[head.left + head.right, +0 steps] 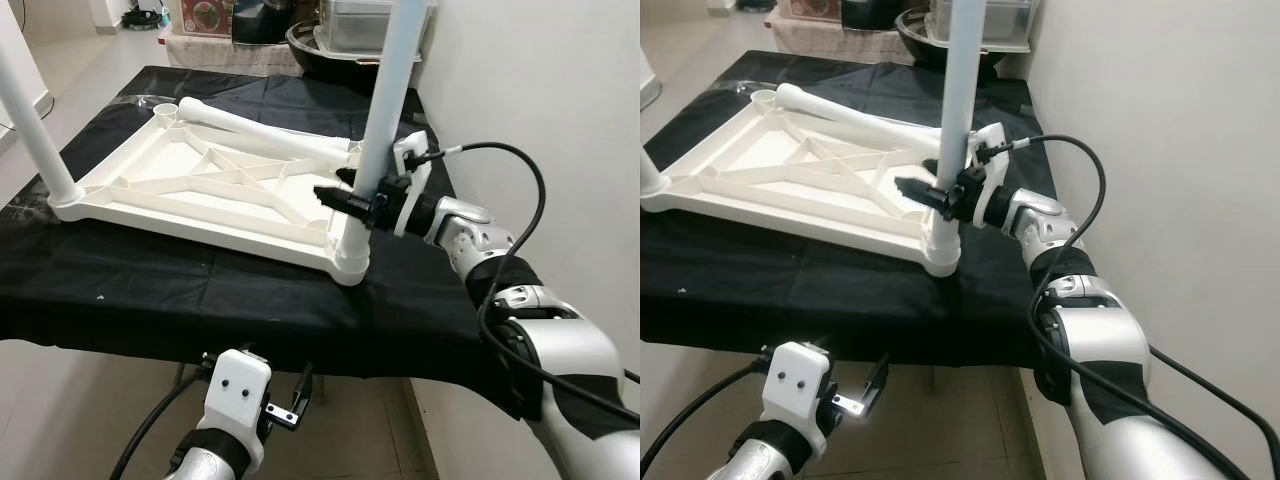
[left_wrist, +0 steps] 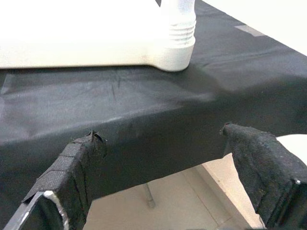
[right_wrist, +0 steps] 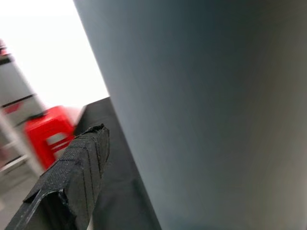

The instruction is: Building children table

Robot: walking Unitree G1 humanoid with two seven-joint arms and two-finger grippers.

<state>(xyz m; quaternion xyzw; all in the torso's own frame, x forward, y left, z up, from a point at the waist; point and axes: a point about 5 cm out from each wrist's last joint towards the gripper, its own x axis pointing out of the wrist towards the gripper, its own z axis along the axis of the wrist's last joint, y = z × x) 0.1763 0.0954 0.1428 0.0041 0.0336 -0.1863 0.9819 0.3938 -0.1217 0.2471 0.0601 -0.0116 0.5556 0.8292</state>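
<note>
The white table top point(image 1: 190, 185) lies upside down on the black-clothed table point(image 1: 150, 290). Two white legs stand upright in its near corners: one on the left point(image 1: 35, 125), one on the right point(image 1: 385, 110). A third leg point(image 1: 265, 128) lies loose across the far side. My right gripper point(image 1: 350, 198) is open at the right upright leg just above its threaded socket point(image 1: 350, 255). This leg point(image 3: 216, 110) looms close beside one black finger point(image 3: 72, 177). My left gripper point(image 2: 163, 158) hangs open in front of the table's front edge, holding nothing.
A white wall point(image 1: 540, 90) runs close along the table's right side. Plastic containers point(image 1: 360, 25) and a dark bowl point(image 1: 315, 50) stand beyond the far end. A red stool point(image 3: 48, 132) stands on the floor.
</note>
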